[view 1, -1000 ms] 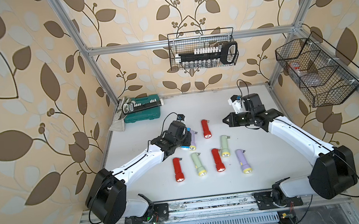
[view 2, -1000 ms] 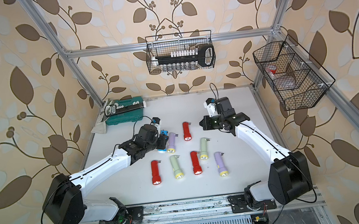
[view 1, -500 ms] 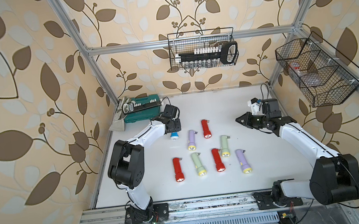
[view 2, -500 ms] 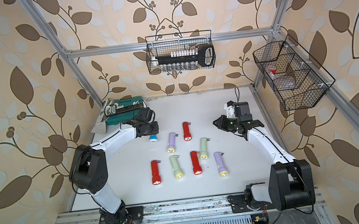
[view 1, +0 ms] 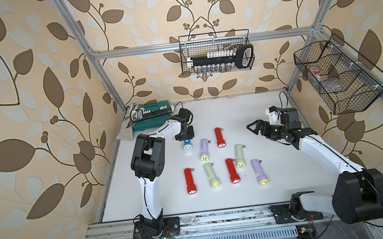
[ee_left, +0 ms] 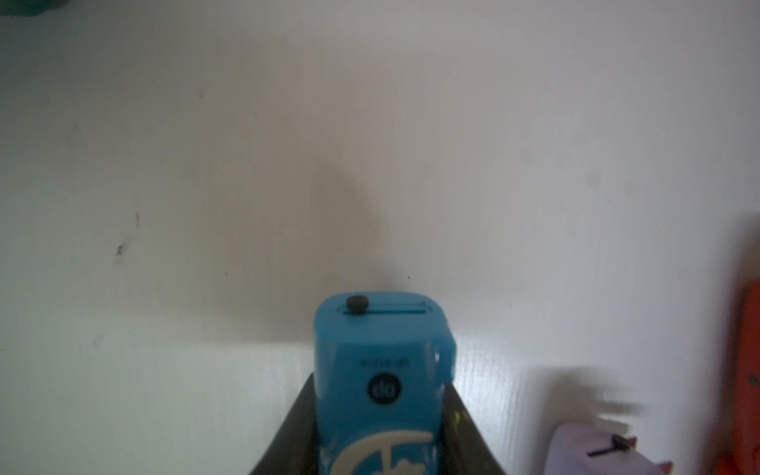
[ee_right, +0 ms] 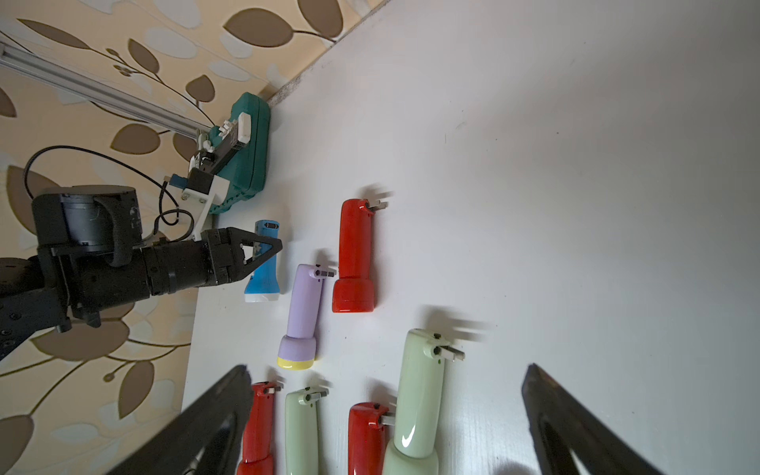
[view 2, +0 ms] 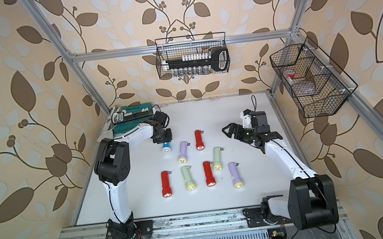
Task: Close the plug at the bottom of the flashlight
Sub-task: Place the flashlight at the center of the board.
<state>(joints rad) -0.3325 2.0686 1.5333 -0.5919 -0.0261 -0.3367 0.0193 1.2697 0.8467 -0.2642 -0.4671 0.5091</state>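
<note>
Nearest the rail, well apart from the blue flashlight, four flashlights lie on the white counter, plugs sticking out. On the right arm's side of it, the right tool hangs wide open, empty. The left tool is clamped on the blue flashlight's body, hiding its tail in both top views; the left wrist view crops its head. Its round black logo and small print are too blurred to read, as are the labels on the teal case behind it.

Far half of white table bare: wide passage between arms. Mid-table crowded, seven flashlights lying close, narrow gaps only. Green tool case blocks far left corner, near left gripper gripping blue flashlight. Near strip by rail open.
</note>
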